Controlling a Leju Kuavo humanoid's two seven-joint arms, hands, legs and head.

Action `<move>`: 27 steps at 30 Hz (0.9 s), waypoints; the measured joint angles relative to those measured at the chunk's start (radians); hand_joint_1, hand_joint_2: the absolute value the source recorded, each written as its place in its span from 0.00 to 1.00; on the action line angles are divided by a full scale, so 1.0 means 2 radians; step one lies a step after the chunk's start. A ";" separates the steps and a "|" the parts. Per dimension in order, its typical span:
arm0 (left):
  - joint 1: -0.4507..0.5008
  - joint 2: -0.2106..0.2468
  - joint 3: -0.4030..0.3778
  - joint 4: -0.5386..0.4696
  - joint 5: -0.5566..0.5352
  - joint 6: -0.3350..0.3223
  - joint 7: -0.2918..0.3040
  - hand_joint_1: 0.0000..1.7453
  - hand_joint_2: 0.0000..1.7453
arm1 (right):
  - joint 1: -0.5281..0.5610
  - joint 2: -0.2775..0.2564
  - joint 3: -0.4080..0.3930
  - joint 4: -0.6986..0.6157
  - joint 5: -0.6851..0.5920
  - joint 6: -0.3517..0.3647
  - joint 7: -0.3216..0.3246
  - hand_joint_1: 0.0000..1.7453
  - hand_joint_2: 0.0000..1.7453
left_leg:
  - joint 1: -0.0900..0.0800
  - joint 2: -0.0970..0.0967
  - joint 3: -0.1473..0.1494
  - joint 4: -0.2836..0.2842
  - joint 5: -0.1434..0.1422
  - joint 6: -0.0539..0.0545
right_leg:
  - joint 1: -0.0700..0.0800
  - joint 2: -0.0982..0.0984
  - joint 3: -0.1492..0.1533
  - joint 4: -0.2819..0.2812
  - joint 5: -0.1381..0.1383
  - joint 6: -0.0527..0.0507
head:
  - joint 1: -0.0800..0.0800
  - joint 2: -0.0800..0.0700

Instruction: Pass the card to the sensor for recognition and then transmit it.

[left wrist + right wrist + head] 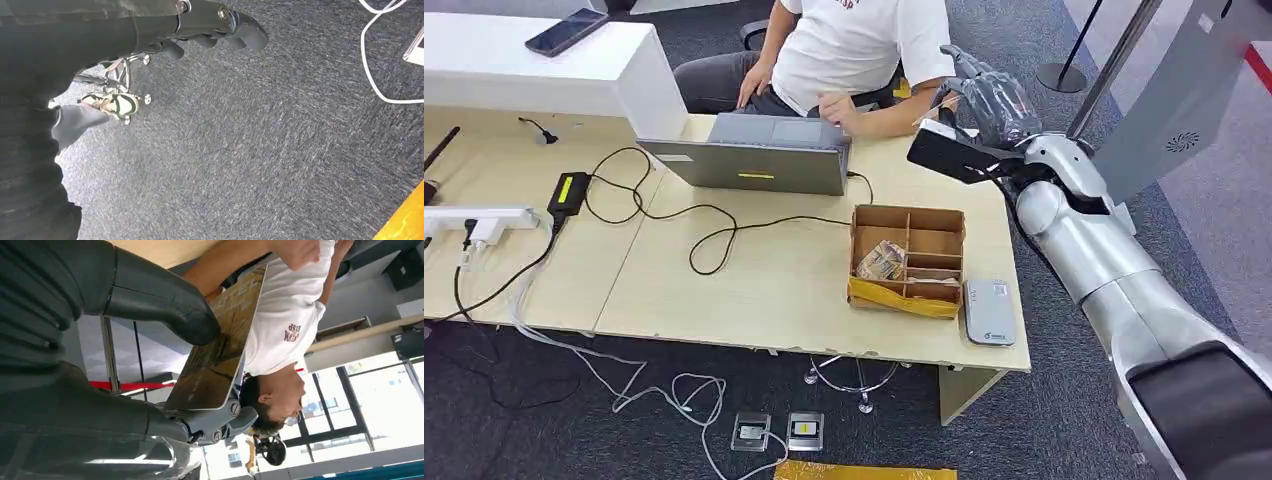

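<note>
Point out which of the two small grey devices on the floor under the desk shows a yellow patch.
The right-hand floor device, nearer the yellow sheet on the floor. Its face carries a yellow patch; its neighbour, the left floor device, looks plain grey.

Sensor (989,312) on the table (754,290) just right of the box (908,260), laptop (749,155) behind.

**Count of things on and around the desk**

One laptop (754,160) is sitting at upper centre. One divided cardboard box (908,258) and one white card reader (989,312) are lying at centre right. One phone (566,31) is resting at upper left. One power strip (479,218) is lying at far left. Two floor sockets (778,431) are showing at bottom centre. One person (854,55) is sitting at top centre.
</note>
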 joint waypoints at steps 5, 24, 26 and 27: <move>0.000 0.000 0.000 0.000 0.000 0.000 0.000 0.00 1.00 | 0.000 0.000 0.000 0.000 0.000 0.000 0.000 1.00 1.00 | 0.000 0.000 0.000 0.000 0.000 0.000 | 0.000 0.000 0.000 0.000 0.000 0.000 | 0.000 0.000; 0.000 0.000 0.007 0.000 0.000 0.000 0.000 0.00 1.00 | 0.000 0.000 0.000 0.000 0.000 0.000 0.000 1.00 1.00 | 0.000 0.000 0.000 0.000 0.000 0.000 | 0.000 0.000 0.000 0.000 0.000 0.000 | 0.000 0.000; 0.000 0.000 0.008 0.000 0.000 0.000 0.000 0.00 1.00 | 0.000 0.000 0.000 0.000 0.000 0.000 0.000 1.00 1.00 | 0.000 0.000 0.000 0.000 0.000 0.000 | 0.000 0.000 0.000 0.000 0.000 0.000 | 0.000 0.000; 0.000 0.000 0.008 0.000 0.000 0.000 0.000 0.00 1.00 | 0.000 0.000 0.000 0.000 0.000 0.000 0.000 1.00 1.00 | 0.000 0.000 0.000 0.000 0.000 0.000 | 0.000 0.000 0.000 0.000 0.000 0.000 | 0.000 0.000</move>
